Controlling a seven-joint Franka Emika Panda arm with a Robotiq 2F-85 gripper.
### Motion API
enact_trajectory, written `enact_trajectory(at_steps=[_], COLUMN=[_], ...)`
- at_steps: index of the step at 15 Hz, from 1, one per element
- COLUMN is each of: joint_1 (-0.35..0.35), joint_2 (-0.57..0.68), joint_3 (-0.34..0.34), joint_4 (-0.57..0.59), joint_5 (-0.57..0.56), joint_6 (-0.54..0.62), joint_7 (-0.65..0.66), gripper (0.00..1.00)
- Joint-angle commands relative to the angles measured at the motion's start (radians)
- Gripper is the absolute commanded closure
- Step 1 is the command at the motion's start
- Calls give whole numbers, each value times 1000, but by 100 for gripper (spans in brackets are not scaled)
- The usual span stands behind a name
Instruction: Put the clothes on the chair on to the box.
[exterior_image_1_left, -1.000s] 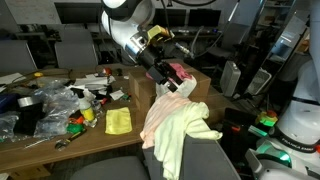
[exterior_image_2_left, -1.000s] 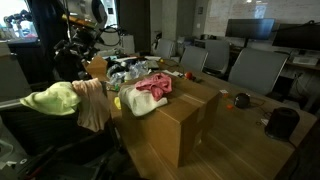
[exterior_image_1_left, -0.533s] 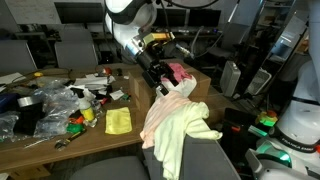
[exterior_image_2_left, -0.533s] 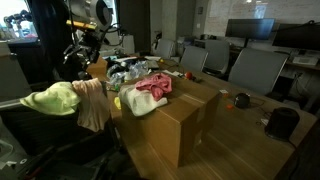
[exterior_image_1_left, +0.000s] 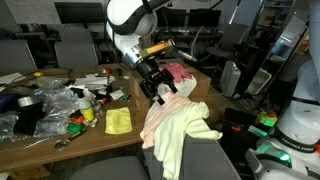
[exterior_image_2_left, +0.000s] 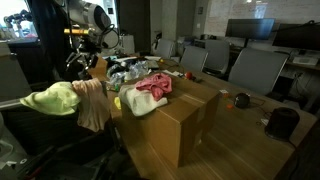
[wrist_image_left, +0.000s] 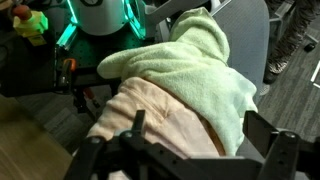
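Note:
A pale green cloth (exterior_image_1_left: 185, 135) and a peach cloth (exterior_image_1_left: 165, 110) hang over the back of a grey chair (exterior_image_1_left: 210, 160). In the other exterior view the green cloth (exterior_image_2_left: 52, 98) and peach cloth (exterior_image_2_left: 92, 100) show at the left. A pink and a white cloth (exterior_image_2_left: 150, 88) lie on the cardboard box (exterior_image_2_left: 175, 120), also seen behind the arm. My gripper (exterior_image_1_left: 160, 88) is open and empty, just above the peach cloth. In the wrist view the jaws (wrist_image_left: 205, 140) straddle the peach cloth (wrist_image_left: 160, 115) beside the green cloth (wrist_image_left: 200, 60).
A wooden table (exterior_image_1_left: 60, 135) holds a yellow cloth (exterior_image_1_left: 118, 121), plastic bags (exterior_image_1_left: 50, 100) and small items. Office chairs (exterior_image_2_left: 255, 70) stand around. My own base (exterior_image_1_left: 295, 120) stands at the right edge.
My gripper has moved down a little above the peach cloth. The clothes have not moved.

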Motion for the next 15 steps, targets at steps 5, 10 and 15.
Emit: enact_trajectory(at_steps=[5, 10, 15], joint_1=[5, 1, 1], joint_2=[-17, -13, -29], joint_3=[-13, -4, 3], joint_4=[-67, -111, -148], joint_5=[-1, 28, 43], joint_6=[-97, -131, -101], joint_7=[-1, -50, -100], gripper=[0, 0, 0])
